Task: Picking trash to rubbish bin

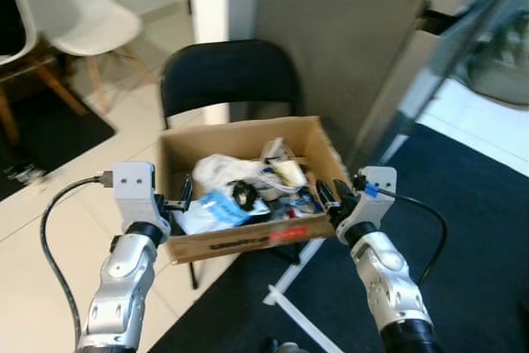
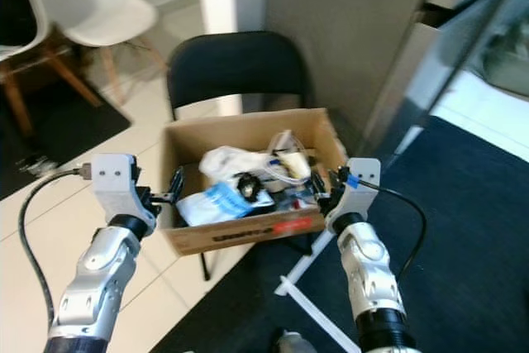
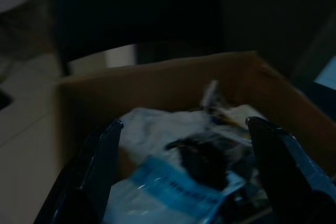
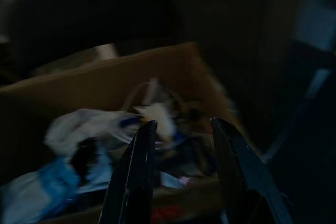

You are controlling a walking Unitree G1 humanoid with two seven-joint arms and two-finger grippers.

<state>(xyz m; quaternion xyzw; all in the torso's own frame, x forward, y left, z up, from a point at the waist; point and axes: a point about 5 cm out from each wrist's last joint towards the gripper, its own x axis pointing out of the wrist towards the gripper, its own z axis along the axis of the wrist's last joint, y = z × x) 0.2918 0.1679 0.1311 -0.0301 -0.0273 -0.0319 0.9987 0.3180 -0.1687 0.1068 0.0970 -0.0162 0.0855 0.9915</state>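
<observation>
A cardboard box point(image 1: 240, 134) sits on the seat of a black folding chair point(image 1: 227, 76). It holds trash: a white plastic bag point(image 1: 221, 169), a blue-and-white packet point(image 1: 216, 207) and several smaller wrappers. My left gripper point(image 1: 183, 196) hovers at the box's front left corner, open wide, with the packet point(image 3: 173, 187) lying beyond its fingers. My right gripper point(image 1: 331, 194) is at the box's front right corner, open with a narrower gap and nothing between its fingers point(image 4: 136, 166). Both stand just above the box rim.
A grey wall panel point(image 1: 347, 31) rises behind the chair. A white chair point(image 1: 83, 18) and a dark mat point(image 1: 50, 134) are at the far left on the tiled floor. Dark carpet point(image 1: 471, 229) lies to the right, and a white bar point(image 1: 306, 320) lies on the floor below the box.
</observation>
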